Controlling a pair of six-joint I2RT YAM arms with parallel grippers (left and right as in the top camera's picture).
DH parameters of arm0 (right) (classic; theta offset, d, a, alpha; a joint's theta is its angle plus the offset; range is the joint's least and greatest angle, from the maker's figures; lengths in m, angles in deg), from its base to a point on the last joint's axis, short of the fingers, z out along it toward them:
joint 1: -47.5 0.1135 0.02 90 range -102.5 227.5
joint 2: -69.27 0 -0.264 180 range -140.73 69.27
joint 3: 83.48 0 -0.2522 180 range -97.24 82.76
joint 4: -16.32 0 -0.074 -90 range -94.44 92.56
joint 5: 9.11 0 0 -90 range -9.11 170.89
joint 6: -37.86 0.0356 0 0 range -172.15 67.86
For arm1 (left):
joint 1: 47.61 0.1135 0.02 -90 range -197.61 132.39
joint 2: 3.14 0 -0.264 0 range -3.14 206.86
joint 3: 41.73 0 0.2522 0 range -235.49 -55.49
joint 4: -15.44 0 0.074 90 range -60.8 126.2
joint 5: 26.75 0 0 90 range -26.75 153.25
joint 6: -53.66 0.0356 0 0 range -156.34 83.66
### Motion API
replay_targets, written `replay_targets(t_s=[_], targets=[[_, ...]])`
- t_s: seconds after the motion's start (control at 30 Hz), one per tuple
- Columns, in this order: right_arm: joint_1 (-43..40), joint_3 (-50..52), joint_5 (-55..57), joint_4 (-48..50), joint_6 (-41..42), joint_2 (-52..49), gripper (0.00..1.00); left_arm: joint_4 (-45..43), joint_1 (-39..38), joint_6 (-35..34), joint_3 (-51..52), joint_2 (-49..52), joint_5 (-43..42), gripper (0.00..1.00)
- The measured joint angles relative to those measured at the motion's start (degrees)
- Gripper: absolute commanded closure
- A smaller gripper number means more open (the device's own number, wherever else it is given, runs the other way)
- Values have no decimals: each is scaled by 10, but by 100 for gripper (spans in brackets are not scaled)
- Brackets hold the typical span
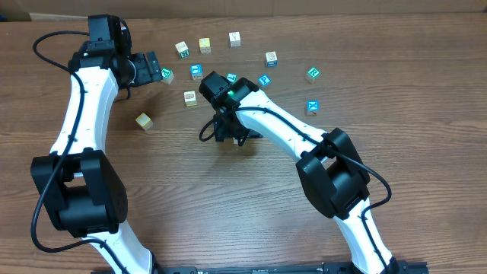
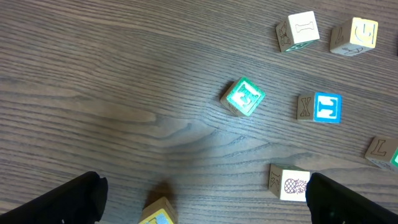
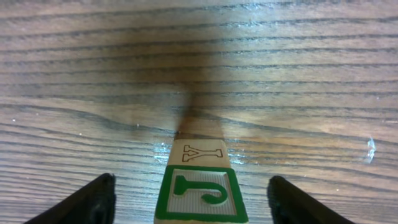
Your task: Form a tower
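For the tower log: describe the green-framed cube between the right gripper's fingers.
The green-framed cube looks like pale wood. One face has a thick green border around a green hook, like an inverted J; the adjoining face shows an outlined Y. It stands square, far base edge in frame. The right gripper straddles it, fingers clear on both sides.

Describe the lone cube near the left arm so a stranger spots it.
Find the left arm with its white forearm over the wooden table. Just inside it sits a pale yellow cube. It stands alone, apart from the scattered cubes farther back.
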Motion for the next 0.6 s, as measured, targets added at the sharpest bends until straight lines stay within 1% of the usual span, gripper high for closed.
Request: replay_targets(t_s=[0.43, 0.47, 0.5, 0.6], targets=[[0, 14, 2, 13, 0, 0, 30, 0, 0, 0, 0, 0, 0, 0], [0, 16, 2, 14, 0, 0, 31, 0, 0, 0, 0, 0, 0, 0], [0, 16, 2, 15, -1, 0, 35, 0, 0, 0, 0, 0, 0, 0], [0, 16, 2, 16, -8, 0, 40, 0, 0, 0, 0, 0, 0, 0]])
